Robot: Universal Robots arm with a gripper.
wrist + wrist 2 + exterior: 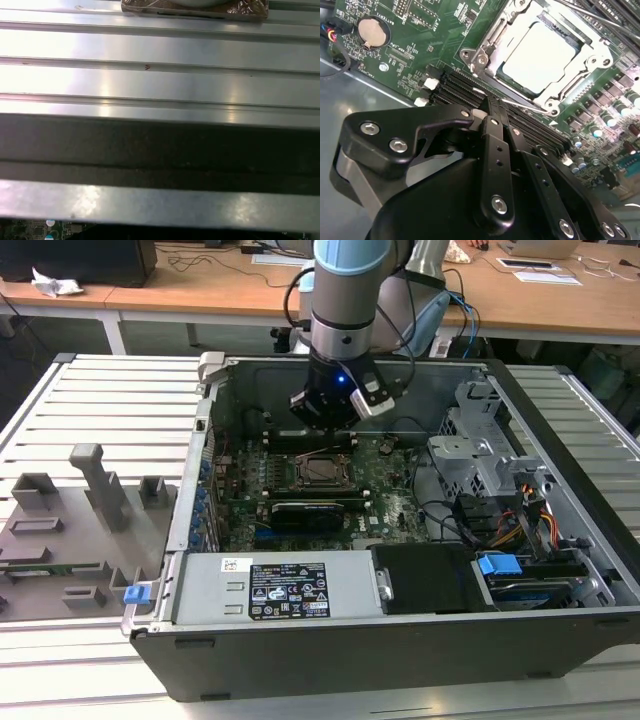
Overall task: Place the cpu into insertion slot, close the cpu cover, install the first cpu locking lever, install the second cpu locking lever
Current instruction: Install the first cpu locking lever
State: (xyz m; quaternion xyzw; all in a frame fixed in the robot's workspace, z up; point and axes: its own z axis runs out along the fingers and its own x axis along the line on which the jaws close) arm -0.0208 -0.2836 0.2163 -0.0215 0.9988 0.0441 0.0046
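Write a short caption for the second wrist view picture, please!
The gripper, fingers together, hovers near a thin locking lever beside the covered cpu on the green motherboard.

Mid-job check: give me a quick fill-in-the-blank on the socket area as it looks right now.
1. The cpu sits inside the insertion ____.
2. The cpu cover lies ____ over the chip.
3. The gripper hangs above the long black ____ slots.
4. The round coin ____ sits on the green motherboard.

Missing words: slot; closed; memory; battery
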